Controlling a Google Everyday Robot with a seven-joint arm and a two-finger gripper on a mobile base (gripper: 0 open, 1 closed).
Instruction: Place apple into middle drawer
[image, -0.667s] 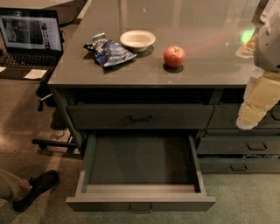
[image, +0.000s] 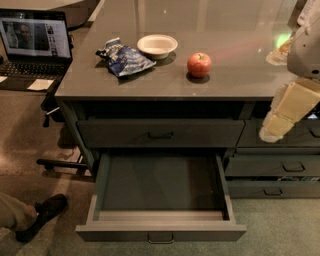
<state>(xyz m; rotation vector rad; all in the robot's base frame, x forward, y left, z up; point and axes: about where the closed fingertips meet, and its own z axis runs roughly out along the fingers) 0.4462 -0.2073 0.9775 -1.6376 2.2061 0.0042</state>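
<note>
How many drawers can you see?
5: the open middle drawer, low centre; a shut drawer above it; three narrower drawers stacked at right, the top one partly behind the gripper hanging there. Another may hide below the open one.

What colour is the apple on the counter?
The apple is red, seen in camera view; the gripper hangs at the right edge.

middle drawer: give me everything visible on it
The middle drawer is wide, dark grey-green, pulled out and level. Flat rectangular box, empty; small dark bar handle centred on the front. It sits below a shut drawer. Nothing touches it; the tool hangs to its upper right, apart.
</note>
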